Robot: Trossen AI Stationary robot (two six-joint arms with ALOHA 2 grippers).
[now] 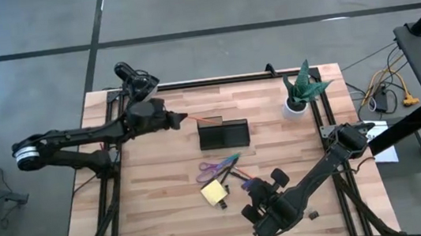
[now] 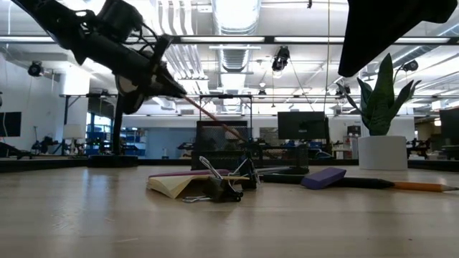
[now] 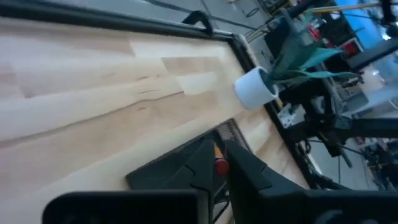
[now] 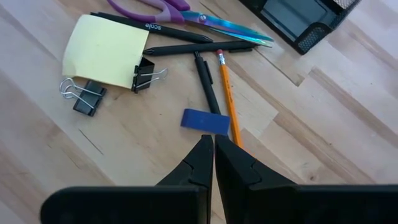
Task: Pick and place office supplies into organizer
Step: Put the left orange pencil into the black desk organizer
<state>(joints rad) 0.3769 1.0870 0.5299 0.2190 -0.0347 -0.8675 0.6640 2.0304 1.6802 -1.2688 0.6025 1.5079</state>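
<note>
Overhead, the left pincer (image 1: pixel 181 120) was pinching a thin pencil (image 1: pixel 200 120) that slanted from its tips toward the organizer (image 1: pixel 224 134), which stood just ahead of it on the worktop (image 1: pixel 165 210). The right pincer (image 1: pixel 262 207) hung pressed together with nothing in it, the scissors (image 1: pixel 217 166) and sticky pad (image 1: pixel 213 192) lying just beyond it.

At table height, the pencil (image 2: pixel 215 120) sloped down to the organizer (image 2: pixel 224 145).

From the left wrist, its fingers (image 3: pixel 239 168) clamped the pencil's eraser end (image 3: pixel 221 165) just short of the organizer; the compartments' contents were hidden. I judged it best to steady the tip inside one compartment before letting go.

From the right wrist, the organizer's (image 4: pixel 305 18) visible compartment looked empty, while pens (image 4: pixel 205 78), clips (image 4: pixel 84 96) and a blue block (image 4: pixel 206 122) waited beyond the closed tips.
</note>
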